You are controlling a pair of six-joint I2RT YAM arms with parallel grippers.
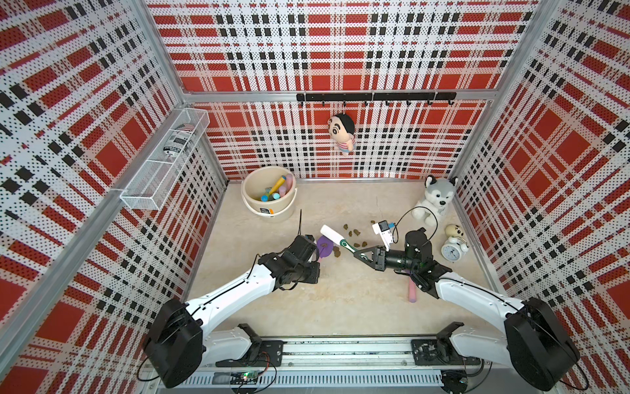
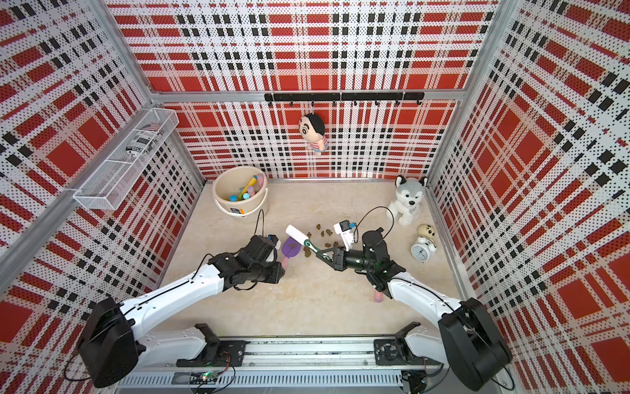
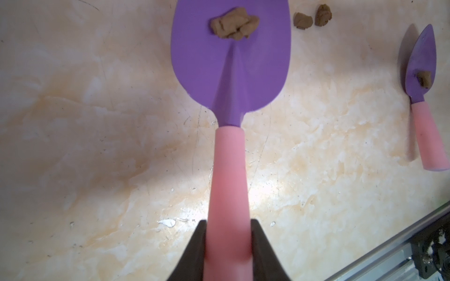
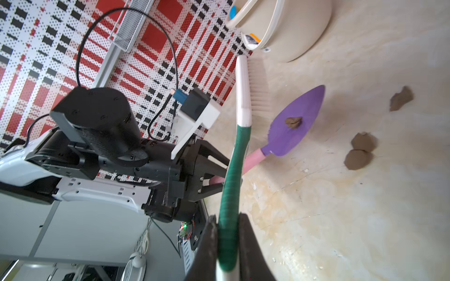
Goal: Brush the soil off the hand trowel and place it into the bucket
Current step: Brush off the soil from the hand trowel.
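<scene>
My left gripper (image 3: 227, 243) is shut on the pink handle of the purple hand trowel (image 3: 231, 60), whose blade is held low over the table. One lump of soil (image 3: 235, 23) lies on the blade. My right gripper (image 4: 227, 233) is shut on the green handle of a white brush (image 4: 239, 146). Its bristles (image 4: 260, 85) stand beside the blade; contact cannot be told. In both top views the trowel (image 1: 325, 247) (image 2: 291, 249) and brush (image 1: 332, 235) (image 2: 296, 234) meet mid-table. More soil (image 1: 356, 233) lies scattered there. The bucket (image 1: 283, 213) stands back left with several tools inside.
A second purple trowel (image 3: 421, 73) carrying a soil lump lies under my right arm; its pink handle (image 1: 412, 293) sticks out. A husky plush (image 1: 434, 201), an alarm clock (image 1: 451, 252) and a small figurine (image 1: 455, 232) stand at the right. A wire basket (image 1: 163, 163) hangs on the left wall.
</scene>
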